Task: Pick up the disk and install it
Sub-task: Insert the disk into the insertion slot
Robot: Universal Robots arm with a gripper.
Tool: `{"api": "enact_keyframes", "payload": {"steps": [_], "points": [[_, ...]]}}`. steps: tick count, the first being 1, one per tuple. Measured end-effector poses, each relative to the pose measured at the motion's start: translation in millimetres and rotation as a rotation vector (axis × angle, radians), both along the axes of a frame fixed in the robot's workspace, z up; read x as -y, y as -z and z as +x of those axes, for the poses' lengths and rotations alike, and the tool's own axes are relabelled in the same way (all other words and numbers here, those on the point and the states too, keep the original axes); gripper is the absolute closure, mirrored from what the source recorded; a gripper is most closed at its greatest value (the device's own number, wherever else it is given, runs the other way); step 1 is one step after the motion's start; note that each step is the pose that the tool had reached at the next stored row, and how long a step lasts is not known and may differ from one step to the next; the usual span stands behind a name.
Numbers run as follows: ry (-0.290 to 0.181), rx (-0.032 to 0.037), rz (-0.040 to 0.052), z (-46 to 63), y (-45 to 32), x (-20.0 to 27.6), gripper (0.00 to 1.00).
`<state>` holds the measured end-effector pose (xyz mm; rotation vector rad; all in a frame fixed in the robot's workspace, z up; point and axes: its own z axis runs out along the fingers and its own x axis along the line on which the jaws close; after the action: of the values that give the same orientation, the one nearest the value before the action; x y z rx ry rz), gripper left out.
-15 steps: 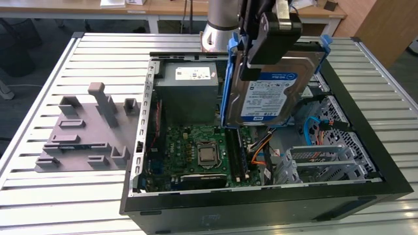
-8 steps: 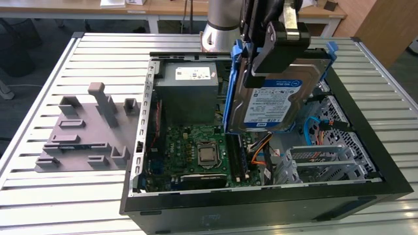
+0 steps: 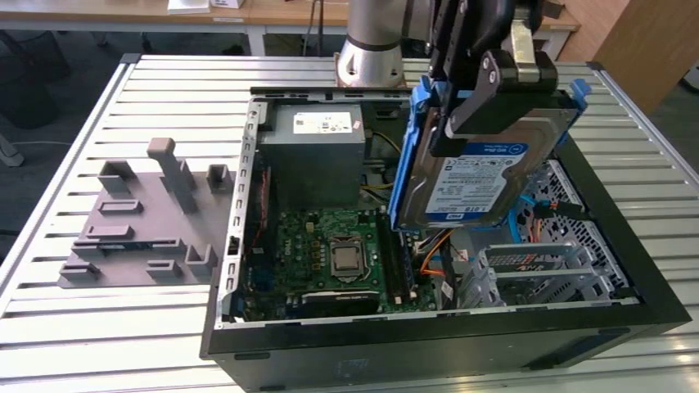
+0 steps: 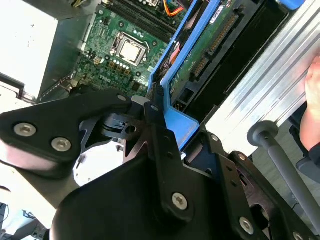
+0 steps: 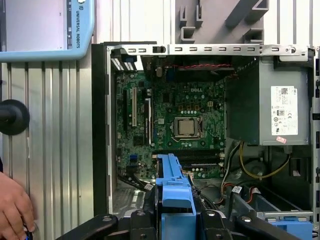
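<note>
So the gripper (image 3: 477, 110) has the disk (image 3: 480, 184) pinched between its fingers, one black finger lying across the label side in the exterior view. The disk hangs in the air over the open case (image 3: 437, 336), on the exterior view's right half, tipped up nearly on edge with the label facing that camera. Its blue rails run round the edges, and its low end sits just above the orange cables beside the motherboard (image 3: 339, 246). It's not seated in anything, just held above the drive cage area. In the second wrist view the disk's (image 4: 210, 50) green underside shows, with the gripper (image 4: 155, 117) clamped on the blue rail. In the first wrist view the rail end of the disk (image 5: 175, 192) sticks up out of the gripper (image 5: 175, 222), with the motherboard (image 5: 185, 120) beyond it. The grey PSU (image 3: 317, 155) sits at the far end of the case, next to the arm's base. A grey fixture plate (image 3: 142, 221) lies on the slatted table (image 3: 65, 327), at the exterior view's left, apart from the case. A person's hand (image 5: 15, 205) rests on the table near the case in the first wrist view.
</note>
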<state>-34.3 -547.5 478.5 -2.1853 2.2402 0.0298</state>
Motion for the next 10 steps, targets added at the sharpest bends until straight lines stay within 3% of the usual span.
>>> {"api": "enact_keyframes", "payload": {"steps": [10], "points": [[0.001, 0.0000, -0.0002, 6.3, 2.9, 16.6, 0.64]]}}
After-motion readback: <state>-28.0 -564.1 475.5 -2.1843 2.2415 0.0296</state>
